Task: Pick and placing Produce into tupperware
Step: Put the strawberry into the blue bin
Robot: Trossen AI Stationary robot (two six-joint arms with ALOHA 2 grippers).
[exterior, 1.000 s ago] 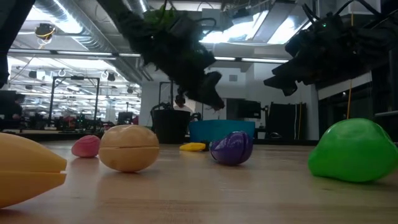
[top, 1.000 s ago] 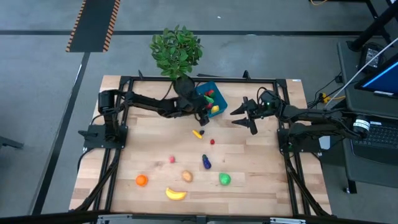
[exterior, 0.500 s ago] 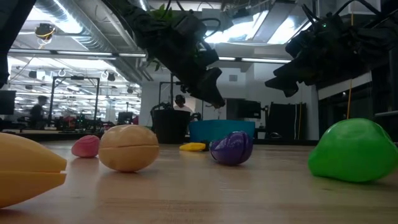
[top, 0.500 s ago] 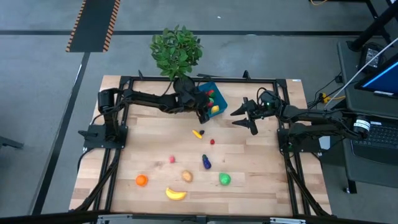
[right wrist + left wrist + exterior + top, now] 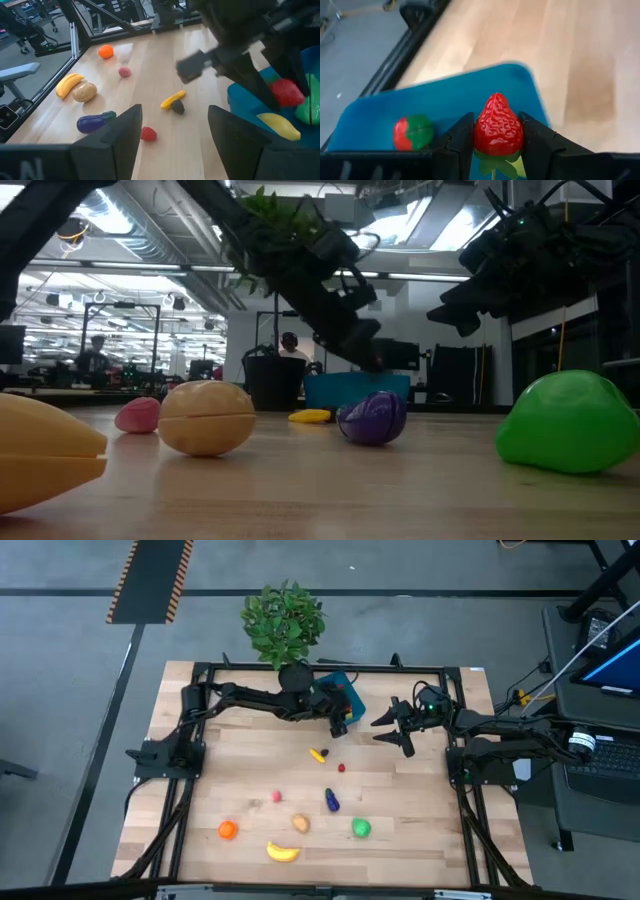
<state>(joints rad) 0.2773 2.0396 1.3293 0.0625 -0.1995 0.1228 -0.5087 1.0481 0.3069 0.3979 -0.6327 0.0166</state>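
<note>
My left gripper (image 5: 496, 137): pinching a red strawberry (image 5: 497, 127) between both fingers, leafy end toward my wrist, tip pointing outward; it hangs just above the tupperware (image 5: 343, 692).
My right gripper (image 5: 399, 724): fingers spread and holding nothing, hovering beside the tupperware on the side away from the potted plant (image 5: 284, 623).
Tupperware: blue, rounded corners, open, lying at the worktop's (image 5: 420, 800) far edge, just beside the potted plant.
Already in the tupperware: a second strawberry (image 5: 413, 132) seen past my fingers; the right wrist view also shows a yellow piece (image 5: 278, 125) and a green one (image 5: 309, 109) inside.
Risk, release point: I sit near one rounded corner of the tupperware; letting go here could send the strawberry onto the rim and out onto the worktop.
Risk, bounce: the strawberry looks hard and glossy, so a drop from height may hop off the pieces inside.
Risk, crowding: my two arms are near each other; a careless swing could bump them together.
Produce outside the tupperware: yellow pepper (image 5: 318, 754), red berry (image 5: 341, 767), eggplant (image 5: 331, 800), green apple (image 5: 361, 828), potato (image 5: 300, 823), banana (image 5: 283, 852), orange (image 5: 228, 830), all well apart from it.
</note>
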